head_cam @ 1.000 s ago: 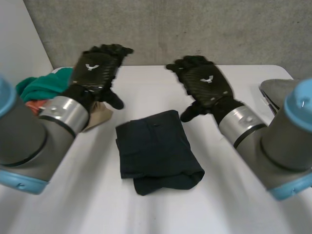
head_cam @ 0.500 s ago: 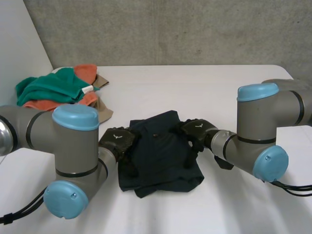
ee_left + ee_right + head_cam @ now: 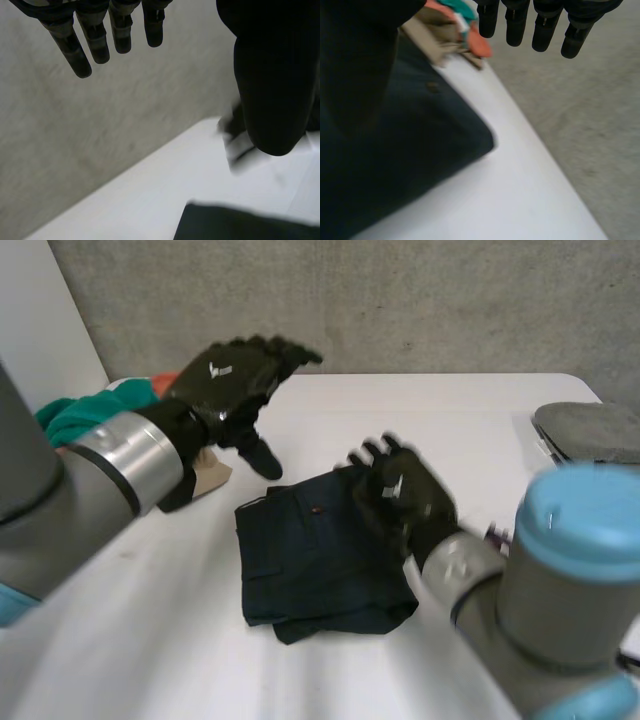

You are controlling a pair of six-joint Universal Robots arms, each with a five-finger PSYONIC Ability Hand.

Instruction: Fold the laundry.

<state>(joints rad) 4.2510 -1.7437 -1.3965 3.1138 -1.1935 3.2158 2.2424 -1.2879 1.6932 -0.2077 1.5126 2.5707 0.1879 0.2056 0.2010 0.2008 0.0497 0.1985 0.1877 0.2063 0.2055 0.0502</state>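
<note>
1. Hovering my right hand (image 3: 405,498) over the right edge of the folded dark garment (image 3: 310,560), fingers straight and empty, ready, I judge, to press the fold flat.
2. My left hand (image 3: 232,375) hangs raised past its far-left corner, fingers straight, holding nothing, clear of the cloth.
3. The garment lies mid-table (image 3: 460,410); the laundry pile (image 3: 70,418) waits far left.

Folded garment (image 3: 310,560) of matt dark cloth; table (image 3: 450,410) smooth and white; wall (image 3: 400,300) rough grey concrete.

Folded trousers (image 3: 312,558) mid-table (image 3: 460,415), laundry pile (image 3: 62,418) far left
</note>
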